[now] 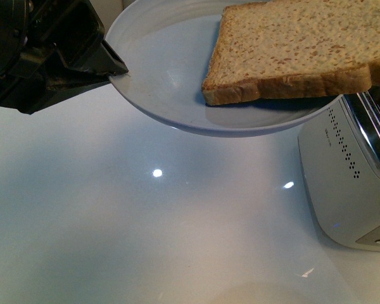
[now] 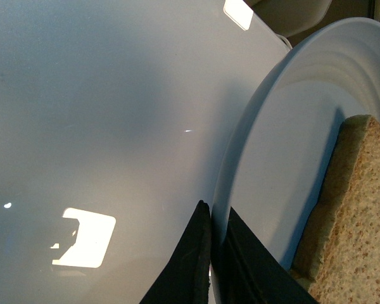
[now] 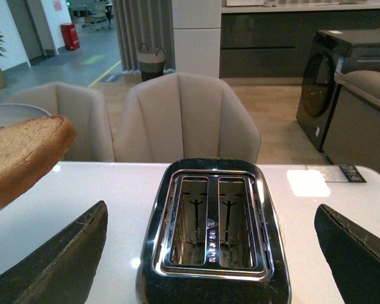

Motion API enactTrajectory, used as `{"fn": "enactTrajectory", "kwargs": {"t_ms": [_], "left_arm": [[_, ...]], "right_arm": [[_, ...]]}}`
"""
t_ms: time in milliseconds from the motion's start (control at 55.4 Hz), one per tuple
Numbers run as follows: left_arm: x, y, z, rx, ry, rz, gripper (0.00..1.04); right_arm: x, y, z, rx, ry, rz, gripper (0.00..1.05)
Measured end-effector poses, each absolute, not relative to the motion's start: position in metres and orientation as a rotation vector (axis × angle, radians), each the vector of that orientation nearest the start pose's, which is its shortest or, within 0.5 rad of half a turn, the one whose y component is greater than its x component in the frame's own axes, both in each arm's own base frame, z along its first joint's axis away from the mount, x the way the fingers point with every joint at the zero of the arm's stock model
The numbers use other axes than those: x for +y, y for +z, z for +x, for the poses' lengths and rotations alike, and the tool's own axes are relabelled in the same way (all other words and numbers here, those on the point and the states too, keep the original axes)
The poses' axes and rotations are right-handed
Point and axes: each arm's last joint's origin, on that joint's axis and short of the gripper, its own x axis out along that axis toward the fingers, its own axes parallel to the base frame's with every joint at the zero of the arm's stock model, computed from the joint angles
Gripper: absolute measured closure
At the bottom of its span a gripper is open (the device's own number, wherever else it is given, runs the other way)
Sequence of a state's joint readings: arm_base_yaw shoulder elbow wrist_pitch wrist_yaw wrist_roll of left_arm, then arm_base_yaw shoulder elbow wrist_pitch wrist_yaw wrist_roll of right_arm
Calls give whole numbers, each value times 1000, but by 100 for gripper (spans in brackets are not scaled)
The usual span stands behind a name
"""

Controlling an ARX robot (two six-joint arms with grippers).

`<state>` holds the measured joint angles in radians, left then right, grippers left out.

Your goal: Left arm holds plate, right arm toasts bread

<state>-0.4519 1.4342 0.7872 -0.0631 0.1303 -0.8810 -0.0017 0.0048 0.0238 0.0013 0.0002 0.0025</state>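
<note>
My left gripper (image 1: pixel 117 66) is shut on the rim of the pale blue-grey plate (image 1: pixel 171 69) and holds it in the air above the white table. In the left wrist view its dark jaws (image 2: pixel 212 247) pinch the plate's edge (image 2: pixel 266 158). The slice of wholemeal bread (image 1: pixel 297 47) lies on the plate's right side, overhanging the rim towards the toaster (image 1: pixel 348 177); it also shows in the left wrist view (image 2: pixel 354 221). My right gripper (image 3: pixel 212 253) is open and empty, its jaws wide apart either side of the toaster (image 3: pixel 212 234), whose two slots are empty. The bread's rounded end (image 3: pixel 22 158) shows beside it.
The silver toaster stands at the table's right side, below the plate's edge. Beige chairs (image 3: pixel 183 120) stand behind the table's far edge. A dark appliance (image 3: pixel 342 76) and a sofa are further back in the room.
</note>
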Motion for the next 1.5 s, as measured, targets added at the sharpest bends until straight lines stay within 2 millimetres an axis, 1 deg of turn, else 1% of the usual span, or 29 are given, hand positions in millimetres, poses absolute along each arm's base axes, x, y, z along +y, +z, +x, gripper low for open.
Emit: {"fn": "enactTrajectory", "kwargs": {"t_ms": [289, 325, 343, 361, 415, 469, 523, 650, 740, 812, 902, 975, 1083, 1173, 1227, 1317, 1408, 1498], "left_arm": [[-129, 202, 258, 900, -205, -705, 101], [-129, 202, 258, 900, -205, -705, 101], [-130, 202, 258, 900, -206, -705, 101], [-130, 202, 258, 900, -206, -705, 101], [-130, 203, 258, 898, -207, -706, 101], [-130, 203, 258, 898, -207, -705, 101], [-130, 203, 258, 897, -206, -705, 101], [-130, 203, 258, 899, -209, -706, 101], [-130, 203, 258, 898, -206, -707, 101], [-130, 203, 258, 898, -207, -707, 101], [-130, 203, 258, 898, -207, -707, 101], [-130, 203, 258, 898, -206, -707, 101], [-130, 203, 258, 899, -207, -707, 101], [-130, 203, 258, 898, -207, -707, 101], [-130, 203, 258, 898, -207, -707, 101], [-130, 203, 258, 898, -207, -707, 101], [-130, 203, 258, 898, -207, -707, 101], [-130, 203, 258, 898, -207, -707, 101]], "right_arm": [[0, 171, 96, -20, -2, 2, 9], [0, 170, 97, 53, -55, 7, 9], [0, 169, 97, 167, -112, -4, 9], [0, 168, 97, 242, -153, -18, 9], [1, 162, 98, 427, -222, -75, 9], [2, 160, 98, 452, -233, -94, 9], [3, 162, 98, 444, -229, -100, 9], [5, 176, 101, 403, -196, -87, 9], [8, 188, 109, 402, -141, -15, 9], [12, 203, 122, 391, -84, 86, 9], [17, 216, 134, 374, -41, 173, 9], [25, 228, 146, 352, -4, 232, 9], [38, 238, 158, 350, 73, 325, 9], [53, 241, 166, 373, 161, 422, 9], [63, 239, 170, 400, 217, 493, 9], [76, 234, 176, 441, 251, 600, 9], [82, 230, 181, 466, 258, 676, 9], [85, 227, 184, 484, 261, 714, 9]]}}
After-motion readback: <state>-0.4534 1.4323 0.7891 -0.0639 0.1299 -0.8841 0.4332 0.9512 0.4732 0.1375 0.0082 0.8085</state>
